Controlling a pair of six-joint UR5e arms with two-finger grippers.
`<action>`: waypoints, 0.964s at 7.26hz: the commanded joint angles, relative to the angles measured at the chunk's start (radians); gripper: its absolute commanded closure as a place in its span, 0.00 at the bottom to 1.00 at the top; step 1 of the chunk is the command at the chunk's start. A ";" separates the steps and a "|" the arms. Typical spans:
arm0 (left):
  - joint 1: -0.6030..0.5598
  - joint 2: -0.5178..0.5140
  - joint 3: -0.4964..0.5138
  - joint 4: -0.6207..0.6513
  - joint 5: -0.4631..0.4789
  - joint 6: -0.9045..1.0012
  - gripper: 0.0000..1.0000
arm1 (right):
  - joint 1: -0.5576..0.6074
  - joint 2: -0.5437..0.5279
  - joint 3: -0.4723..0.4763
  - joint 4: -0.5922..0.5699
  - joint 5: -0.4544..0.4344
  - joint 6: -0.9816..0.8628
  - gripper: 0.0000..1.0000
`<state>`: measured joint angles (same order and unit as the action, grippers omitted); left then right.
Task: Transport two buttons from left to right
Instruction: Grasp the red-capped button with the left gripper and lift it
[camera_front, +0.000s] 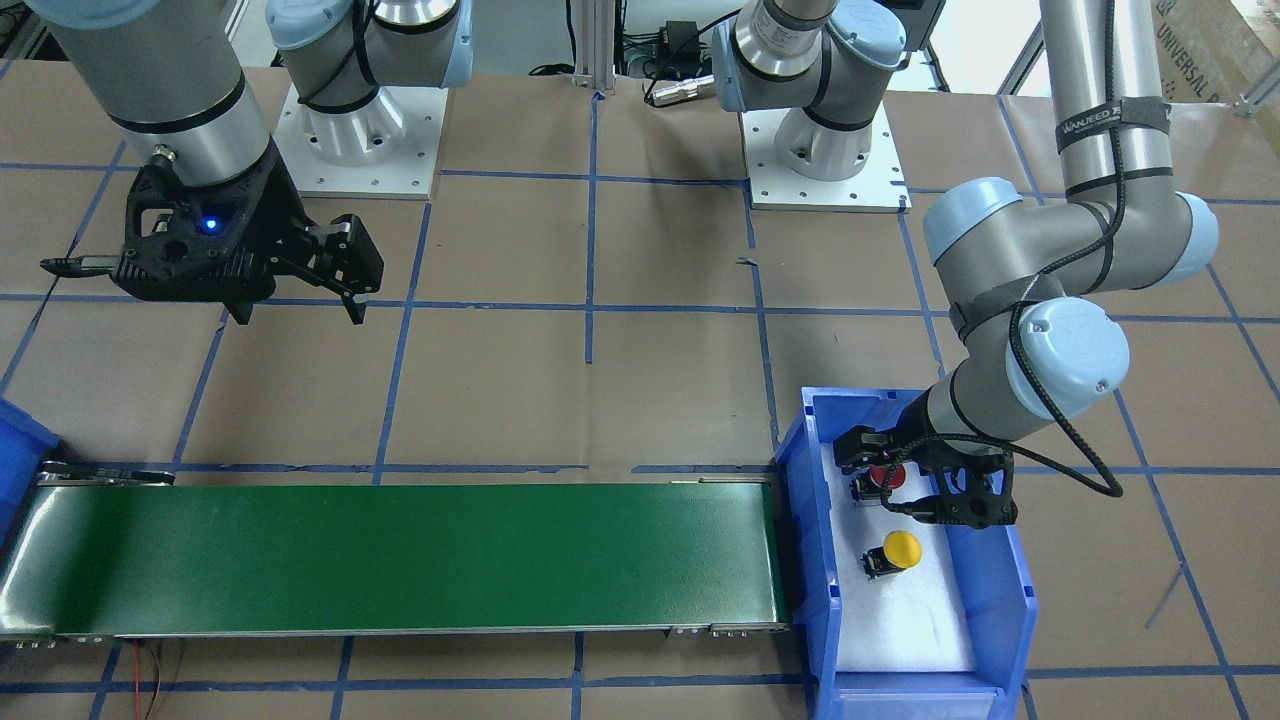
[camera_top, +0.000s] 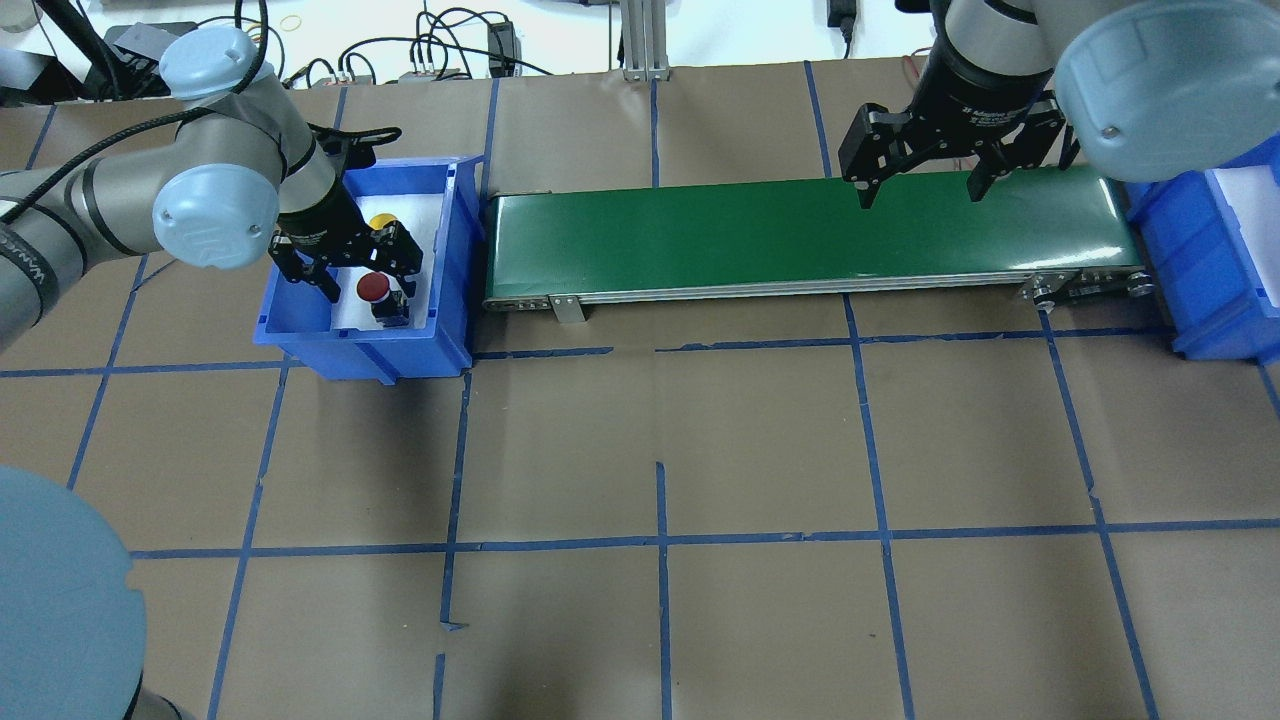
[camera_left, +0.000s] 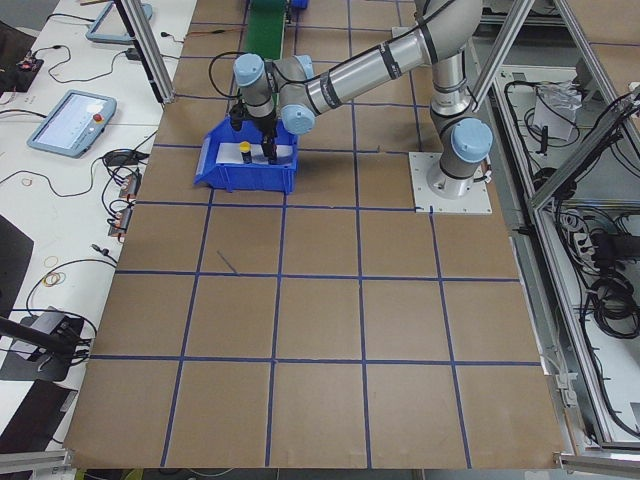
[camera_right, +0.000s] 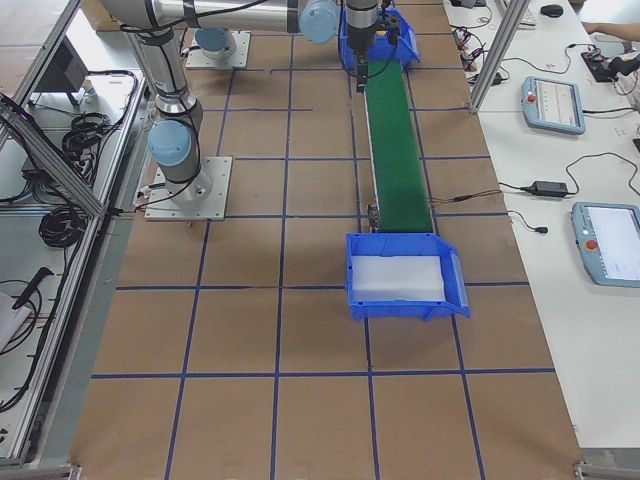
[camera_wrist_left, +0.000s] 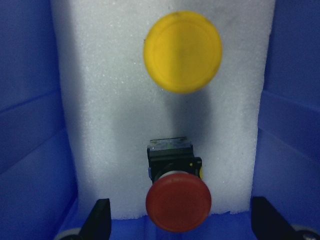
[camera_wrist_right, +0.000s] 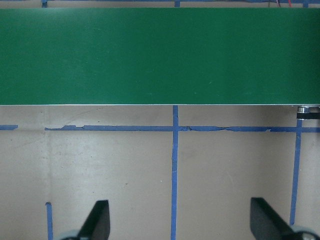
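The left gripper (camera_top: 366, 275) hangs inside the blue bin (camera_top: 440, 335) at the left end of the table. Its fingers (camera_wrist_left: 100, 222) are spread wide and hold nothing. The red button (camera_wrist_left: 178, 201) sits right between them: in the wrist view its cap is almost dead centre in the gap, with clear space to each finger. As I read it, what's left is only to close, with hardly any sideways correction.

The red one seems to stand cap up on the white foam (camera_wrist_left: 100, 125), its black body below the cap. It may lean a little, and I can't be sure from here. If it is upright, its long axis runs along the gripper's own approach, so the fingers would close across it from the sides. Whether they meet the cap or the body depends on how low the gripper is.

The yellow button (camera_wrist_left: 182, 51) is farther along the foam, on the side away from the robot. It stands apart from the red one and outside the fingers' path.

Beyond the bin, the green belt (camera_top: 800, 235) runs off to the right toward a second blue bin (camera_right: 405, 305). The right gripper (camera_top: 920, 195) hovers by the belt's far end, fingers apart and empty, well away from both buttons. The left arm is plainly the nearer one, and neither button has left the left bin.
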<state>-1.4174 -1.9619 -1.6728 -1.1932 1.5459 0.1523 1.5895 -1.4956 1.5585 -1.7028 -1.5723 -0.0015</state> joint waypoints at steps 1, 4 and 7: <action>0.000 0.000 -0.001 0.004 -0.006 0.004 0.47 | 0.001 0.001 0.000 0.000 0.000 0.000 0.00; 0.000 0.001 0.002 0.007 -0.006 0.009 0.99 | 0.001 0.000 -0.002 0.000 0.001 0.000 0.00; -0.003 0.125 0.069 -0.102 0.029 0.001 0.99 | 0.000 0.000 -0.002 0.002 0.000 0.000 0.00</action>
<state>-1.4180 -1.9031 -1.6328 -1.2201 1.5601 0.1597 1.5906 -1.4952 1.5580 -1.7024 -1.5711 -0.0015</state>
